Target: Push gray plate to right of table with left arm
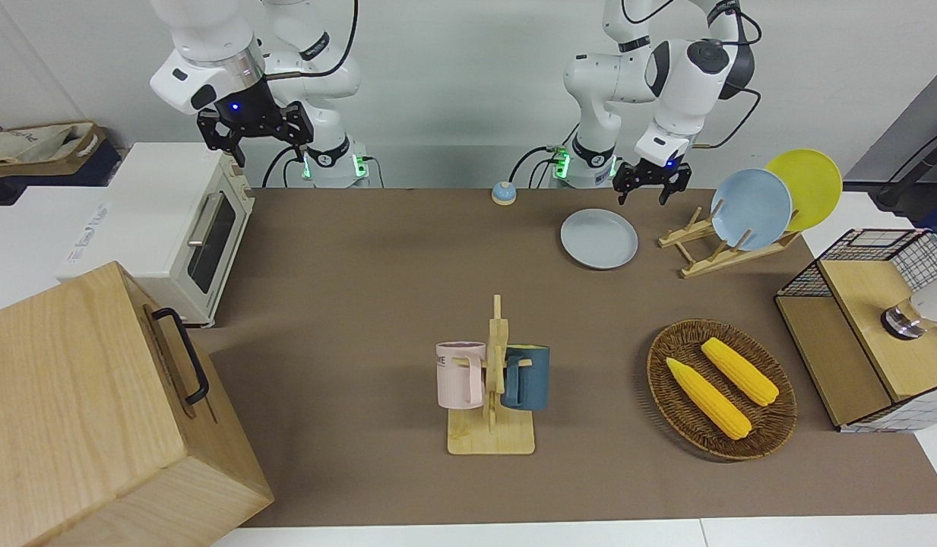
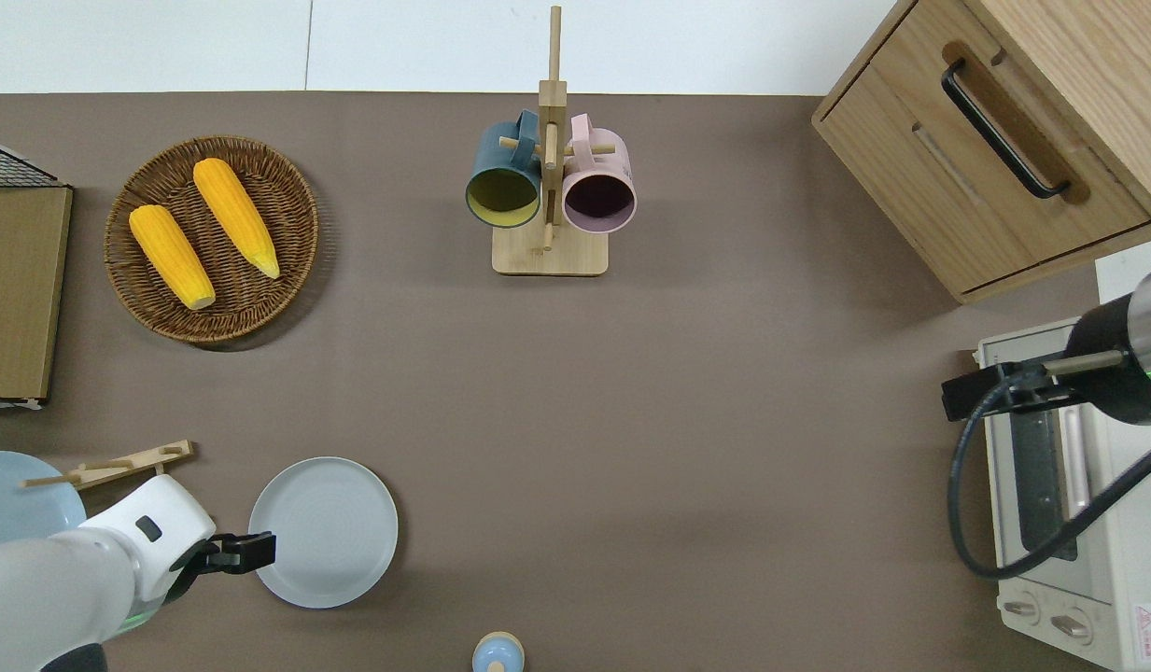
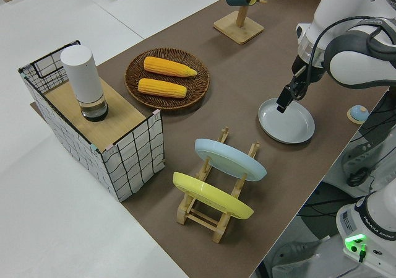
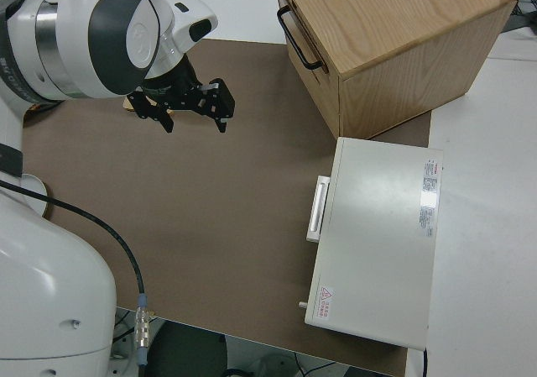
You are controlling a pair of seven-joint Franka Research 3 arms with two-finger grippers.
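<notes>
I held my left tool (image 2: 248,551), fingers apart and empty, over the plate's (image 2: 328,527) rack-side rim for pushing; right arm parked.

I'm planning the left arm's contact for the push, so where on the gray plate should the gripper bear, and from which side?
On the low raised rim of the gray plate, at the edge toward the left arm's end of the table, where the left gripper now hangs. The plate lies flat and shallow, so a low sideways push at the rim should probably slide it. The right arm is parked.
</notes>
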